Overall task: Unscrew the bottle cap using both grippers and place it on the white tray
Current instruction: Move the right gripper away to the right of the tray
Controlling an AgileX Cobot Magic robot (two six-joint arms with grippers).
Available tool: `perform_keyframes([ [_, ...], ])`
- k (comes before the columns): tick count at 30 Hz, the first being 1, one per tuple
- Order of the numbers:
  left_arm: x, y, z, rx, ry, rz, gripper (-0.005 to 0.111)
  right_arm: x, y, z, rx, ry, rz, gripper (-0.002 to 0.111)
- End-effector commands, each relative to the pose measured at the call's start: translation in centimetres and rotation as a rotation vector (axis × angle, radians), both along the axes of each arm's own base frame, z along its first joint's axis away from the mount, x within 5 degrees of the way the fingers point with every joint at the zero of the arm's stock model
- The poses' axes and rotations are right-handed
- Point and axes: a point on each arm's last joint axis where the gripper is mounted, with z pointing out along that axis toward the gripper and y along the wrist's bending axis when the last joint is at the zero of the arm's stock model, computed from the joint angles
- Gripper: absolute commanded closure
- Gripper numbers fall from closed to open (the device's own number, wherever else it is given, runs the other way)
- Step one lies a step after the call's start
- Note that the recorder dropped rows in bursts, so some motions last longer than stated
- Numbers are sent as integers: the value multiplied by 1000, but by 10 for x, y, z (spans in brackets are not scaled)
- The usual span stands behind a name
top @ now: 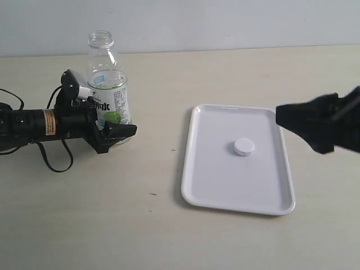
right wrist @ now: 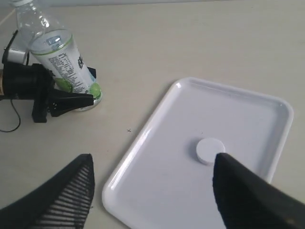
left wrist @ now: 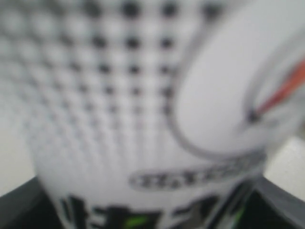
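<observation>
- The small round white ribbed plastic bottle cap lies flat near the middle of the flat glossy white rectangular tray. Its short axis is vertical, and which face is up cannot be told. The placing looks done.
- The small clear plastic bottle with the lime label stands near the far left corner of the pale beige tabletop. Its long axis is vertical and its open mouth points up.
- The black left gripper pinches the bottle's lower body, probably to steady it against twisting or tipping.
- The black right gripper hangs near the tray's right edge with its jaws spread and empty, clear of the cap.
</observation>
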Motion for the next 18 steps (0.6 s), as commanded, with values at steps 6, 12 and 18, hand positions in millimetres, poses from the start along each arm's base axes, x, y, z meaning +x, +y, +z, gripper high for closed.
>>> perform_keyframes([
  [6,1,-2,5,-28,-13,5,107,-46,-7,-10,64,-97,5,41],
  [12,-2,-2,-1,6,5,-26,107,-55,-7,-7,100,-123,13,41],
  [18,-4,-1,-17,40,39,-19,101,-55,-7,-7,106,-122,12,41],
])
